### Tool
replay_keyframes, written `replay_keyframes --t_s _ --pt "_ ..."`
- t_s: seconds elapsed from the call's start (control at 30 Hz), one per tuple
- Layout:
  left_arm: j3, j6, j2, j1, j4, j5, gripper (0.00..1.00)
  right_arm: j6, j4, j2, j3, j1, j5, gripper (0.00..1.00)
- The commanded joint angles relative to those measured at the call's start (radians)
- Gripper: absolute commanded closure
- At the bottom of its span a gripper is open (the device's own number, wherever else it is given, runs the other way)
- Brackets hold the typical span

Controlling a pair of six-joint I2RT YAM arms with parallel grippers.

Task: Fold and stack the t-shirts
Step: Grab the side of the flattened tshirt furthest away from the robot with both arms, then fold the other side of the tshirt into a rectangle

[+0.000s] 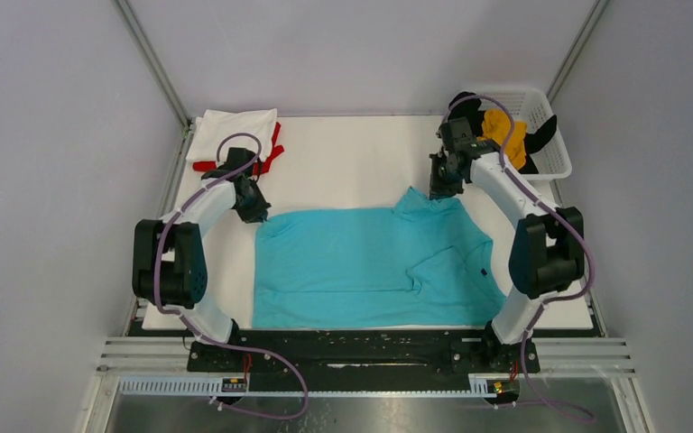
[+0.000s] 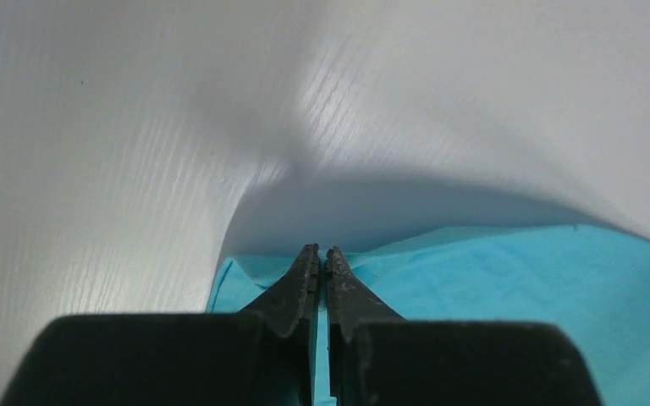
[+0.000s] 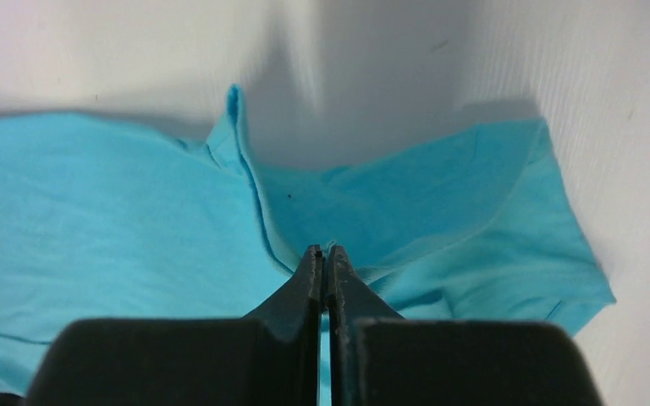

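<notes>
Turquoise shirt nipped thinly in left gripper and right gripper alike; may slip if pulled unevenly

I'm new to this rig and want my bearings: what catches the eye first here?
A turquoise t-shirt lies spread over the near half of the table, the left gripper and right gripper shut on its far edge. A folded white t-shirt sits on a red t-shirt at far left; a white basket stands far right.
</notes>
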Motion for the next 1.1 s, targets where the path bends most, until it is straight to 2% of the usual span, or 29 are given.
replay_keyframes --t_s 0.0,0.27,0.47,0.57,0.83,0.93,1.07 --pt "-0.078 -0.028 -0.112 -0.006 0.058 0.009 1.0 -0.03 0.024 -0.138 -0.117 0.039 -0.004 1.0" --pt "-0.224 -0.081 -0.252 -0.034 0.137 0.017 1.0 -0.02 -0.03 -0.408 -0.335 0.118 0.095 1.0" --pt "-0.336 -0.145 -0.412 -0.052 0.137 -0.056 1.0 0.002 -0.149 -0.603 -0.431 0.17 0.203 1.0" --pt "-0.387 -0.181 -0.496 -0.052 0.137 -0.083 1.0 0.01 -0.183 -0.679 -0.466 0.176 0.202 1.0" --pt "-0.478 -0.203 -0.638 -0.054 0.125 -0.097 1.0 0.018 -0.242 -0.775 -0.493 0.18 0.224 1.0" --pt "-0.494 -0.202 -0.645 -0.053 0.11 -0.094 1.0 0.004 -0.241 -0.789 -0.487 0.186 0.17 1.0" --pt "-0.514 -0.207 -0.631 -0.054 0.122 -0.079 1.0 0.027 -0.262 -0.776 -0.479 0.218 0.188 0.98"
